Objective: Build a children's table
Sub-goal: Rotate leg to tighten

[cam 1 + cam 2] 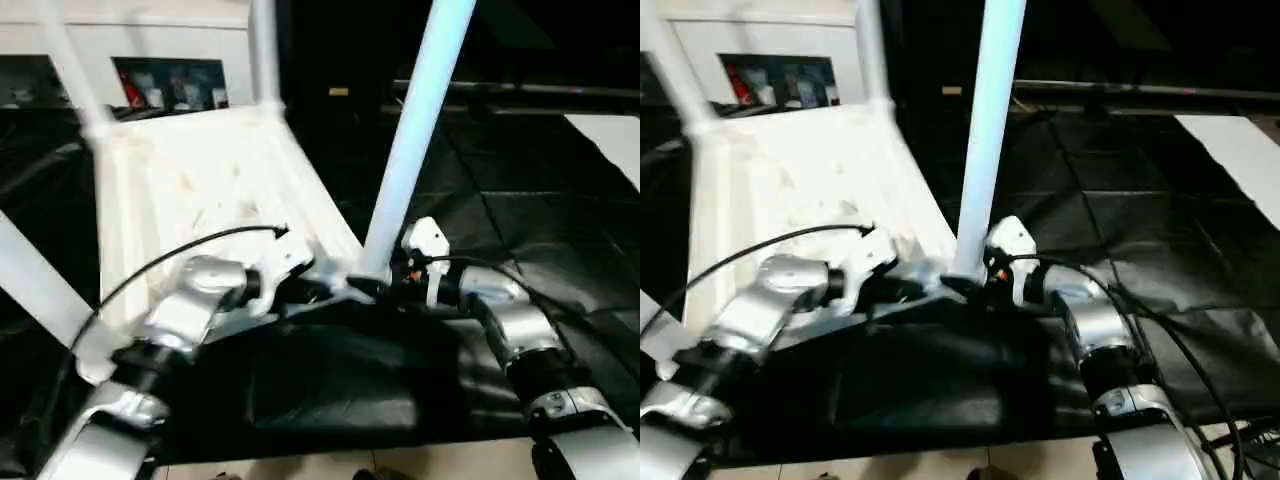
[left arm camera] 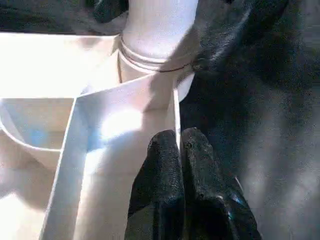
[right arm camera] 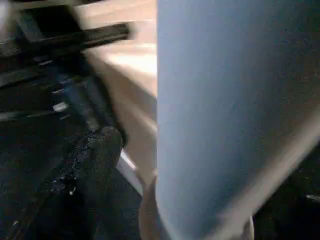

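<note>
black sheeting under upturned top (image 1: pixel 190 190). leg (image 1: pixel 415 130) held at corner socket by right gripper (image 1: pixel 385 280); left gripper (image 2: pixel 177 150) closed on rim. firm seating judged next.

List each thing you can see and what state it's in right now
Table top: upside down, ribbed underside up.
Near-corner leg: standing in its socket.
Far legs: standing in their sockets.
Left gripper: shut on the table top's edge rib.
Right gripper: at the near-corner leg's base.
</note>
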Robot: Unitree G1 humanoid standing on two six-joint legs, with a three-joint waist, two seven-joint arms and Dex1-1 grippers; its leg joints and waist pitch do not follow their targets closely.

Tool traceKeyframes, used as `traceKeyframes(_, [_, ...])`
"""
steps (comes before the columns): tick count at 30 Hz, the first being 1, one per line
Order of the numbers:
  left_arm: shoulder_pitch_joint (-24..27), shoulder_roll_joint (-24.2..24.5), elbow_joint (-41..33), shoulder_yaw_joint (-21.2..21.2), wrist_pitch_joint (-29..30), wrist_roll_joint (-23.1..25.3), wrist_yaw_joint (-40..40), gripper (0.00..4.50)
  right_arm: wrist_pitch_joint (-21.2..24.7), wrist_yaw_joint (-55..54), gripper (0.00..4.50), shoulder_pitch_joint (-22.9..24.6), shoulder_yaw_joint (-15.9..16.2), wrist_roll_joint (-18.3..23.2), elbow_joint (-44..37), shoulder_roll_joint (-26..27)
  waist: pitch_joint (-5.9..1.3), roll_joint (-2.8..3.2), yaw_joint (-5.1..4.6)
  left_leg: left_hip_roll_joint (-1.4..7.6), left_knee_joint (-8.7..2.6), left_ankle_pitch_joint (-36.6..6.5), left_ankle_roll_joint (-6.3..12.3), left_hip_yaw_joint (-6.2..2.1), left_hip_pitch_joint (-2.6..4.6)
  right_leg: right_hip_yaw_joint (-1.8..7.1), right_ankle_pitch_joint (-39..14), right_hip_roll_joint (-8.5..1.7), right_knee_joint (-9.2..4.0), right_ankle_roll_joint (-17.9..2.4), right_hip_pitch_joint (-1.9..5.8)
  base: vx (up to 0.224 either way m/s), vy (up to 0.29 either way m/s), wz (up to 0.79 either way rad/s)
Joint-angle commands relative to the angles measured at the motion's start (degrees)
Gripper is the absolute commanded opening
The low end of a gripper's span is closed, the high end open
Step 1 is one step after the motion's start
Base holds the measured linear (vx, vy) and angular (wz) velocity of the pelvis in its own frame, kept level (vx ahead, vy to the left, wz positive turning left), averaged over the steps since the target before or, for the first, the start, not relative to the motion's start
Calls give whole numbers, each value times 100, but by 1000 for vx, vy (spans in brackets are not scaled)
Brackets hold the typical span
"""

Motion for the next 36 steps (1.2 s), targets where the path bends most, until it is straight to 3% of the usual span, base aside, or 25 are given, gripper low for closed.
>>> traceKeyframes(1, [137, 86, -170, -439, 189, -87, -612, 0, 109, 399, 377, 113, 114, 62, -229, -183, -320, 74, 14, 13, -365, -983, 601, 132, -47, 260, -747, -200, -324, -1606, 381, 0, 0, 0])
traceKeyframes(3, [133, 244, -268, -486, 272, -139, -881, 0, 122, 622, 377, 189, 183, 8, -325, -330, -316, 89, 70, 26, -369, -965, 548, 139, -28, 265, -818, -206, -325, -1594, 370, 0, 0, 0])
traceKeyframes(7, [98, 379, -235, -451, 248, -149, -1054, 0, 175, 864, 377, 282, 279, -33, -455, -466, -312, 39, 74, 11, -369, -936, 460, 126, -78, 265, -967, -207, -326, -1470, 410, 0, 0, 0])
traceKeyframes(10, [84, 460, -219, -434, 265, -147, -1093, 0, 263, 999, 377, 306, 335, 35, -546, -491, -316, 39, 79, 3, -365, -904, 450, 122, -84, 269, -1073, -216, -331, -1410, 413, 0, 0, 0])
traceKeyframes(11, [87, 477, -233, -424, 286, -163, -1079, 0, 286, 1011, 352, 306, 346, 47, -555, -485, -322, 42, 76, 0, -360, -869, 450, 122, -88, 267, -1049, -214, -324, -1402, 411, 0, 0, 0])
traceKeyframes(18, [177, 460, -324, -344, 328, -218, -939, 0, 379, 898, 297, 351, 364, 108, -561, -247, -328, 52, 73, 3, -358, -780, 437, 120, -88, 264, -930, -216, -311, -1439, 408, 0, 0, 0])
traceKeyframes(19, [186, 433, -328, -321, 325, -215, -875, 0, 379, 841, 291, 370, 352, 108, -564, -215, -329, 75, 78, 3, -360, -779, 425, 114, -81, 262, -919, -216, -308, -1446, 407, 0, 0, 0])
traceKeyframes(22, [197, 226, -269, -183, 308, -195, -367, 0, 295, 210, 261, 427, 157, 113, -435, 81, -315, 59, 63, 6, -368, -867, 391, 121, -83, 267, -997, -216, -326, -1427, 402, 0, 0, 0])
traceKeyframes(24, [176, 108, -171, -132, 236, -112, -16, 0, 267, -407, 253, 393, 34, 6, -235, 287, -272, 75, 43, -14, -397, -1258, 231, 101, -79, 259, -1757, -217, -400, -1175, 377, 0, 0, 0])
traceKeyframes(27, [162, -103, -59, -72, 231, 0, 488, 0, 179, -1215, 250, 382, -46, -197, 21, 572, -262, 72, -28, -38, -401, -1503, 135, 92, -73, 245, -2342, -207, -480, -889, 352, 0, 0, 0])
traceKeyframes(28, [161, -197, -29, -58, 257, 36, 659, 0, 198, -1583, 250, 352, -79, -280, 147, 684, -262, 72, -28, -38, -401, -1503, 135, 92, -73, 245, -2342, -207, -480, -889, 352, 0, 0, 0])
traceKeyframes(32, [82, -667, 133, -2, 358, 237, 1491, 0, 442, -3087, 250, 157, -376, -355, 627, 1209, -239, 55, -113, -72, -405, -1728, 91, 52, -68, 198, -3111, -210, -565, -534, 326, 0, 0, 0])
traceKeyframes(33, [38, -831, 201, 33, 381, 278, 1769, 0, 499, -3544, 250, 74, -495, -351, 797, 1358, -246, 15, -122, -90, -387, -1672, 103, 54, -70, 198, -3228, -213, -573, -460, 303, 0, 0, 0])
traceKeyframes(34, [32, -855, 212, 39, 384, 284, 1811, 0, 508, -3612, 250, 62, -513, -351, 822, 1380, -228, 34, -130, -90, -397, -1716, 84, 51, -58, 189, -3327, -208, -599, -435, 279, 0, 0, 0])
traceKeyframes(36, [2, -1158, 233, 53, 437, 351, 2260, 0, 573, -4303, 250, -124, -618, -389, 1160, 1658, -247, 14, -161, -86, -394, -1792, 118, 40, -57, 156, -3404, -217, -633, -331, 270, 0, 0, 0])
